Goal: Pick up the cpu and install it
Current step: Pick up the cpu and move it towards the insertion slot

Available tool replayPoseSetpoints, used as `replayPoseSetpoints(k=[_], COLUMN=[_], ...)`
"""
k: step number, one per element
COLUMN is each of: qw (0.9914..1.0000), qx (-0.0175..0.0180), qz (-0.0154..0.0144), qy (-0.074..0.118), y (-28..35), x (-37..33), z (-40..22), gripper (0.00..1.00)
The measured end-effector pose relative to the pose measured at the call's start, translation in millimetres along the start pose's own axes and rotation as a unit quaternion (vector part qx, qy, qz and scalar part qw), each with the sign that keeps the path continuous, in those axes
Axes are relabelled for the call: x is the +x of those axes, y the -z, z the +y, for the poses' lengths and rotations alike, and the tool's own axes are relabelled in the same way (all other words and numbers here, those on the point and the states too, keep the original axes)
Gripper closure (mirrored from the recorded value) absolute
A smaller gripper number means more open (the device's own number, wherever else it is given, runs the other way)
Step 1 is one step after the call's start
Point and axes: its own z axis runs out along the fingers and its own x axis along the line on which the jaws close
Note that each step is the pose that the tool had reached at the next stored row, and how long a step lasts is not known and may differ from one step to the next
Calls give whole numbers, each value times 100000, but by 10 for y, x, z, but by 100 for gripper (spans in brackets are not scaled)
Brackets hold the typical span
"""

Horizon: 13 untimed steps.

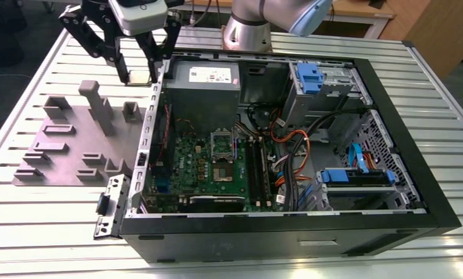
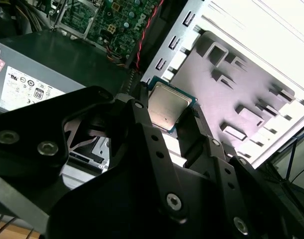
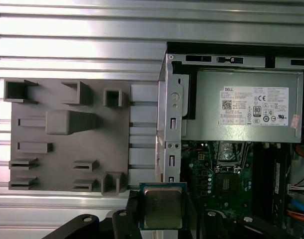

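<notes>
Now, in the exterior view, you are carrying the cpu [image 1: 141,76] in the gripper [image 1: 141,78], its jaws pinching the chip by two opposite edges, clear of the slatted table [image 1: 426,110]. Directly under the jaws is running the sheet-metal wall of the open computer case [image 1: 149,125]. The grey parts tray [image 1: 61,145] is lying off to one side of them and the power supply box [image 1: 204,87] to the other. The socket [image 1: 222,142] is sitting well away from the jaws, down on the board.

Turning to the second wrist view, the cpu [image 2: 167,105] is showing its metal top between the black fingers [image 2: 142,117].

Finally, in the first wrist view, the cpu [image 3: 163,206] is sitting square between the jaws, with the tray [image 3: 67,149] and the motherboard [image 3: 227,179] lying beyond them on either side.

Judging by this, you are doing the carry well by keeping the chip level, gripping its rim alone and staying high over that wall.
</notes>
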Motion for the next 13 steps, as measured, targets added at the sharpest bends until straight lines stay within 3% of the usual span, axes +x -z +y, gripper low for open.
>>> replayPoseSetpoints(k=[13], qw=[100000], qx=[4], qz=[5], qy=[0], y=[0], x=[-38], z=[0], gripper=[53])
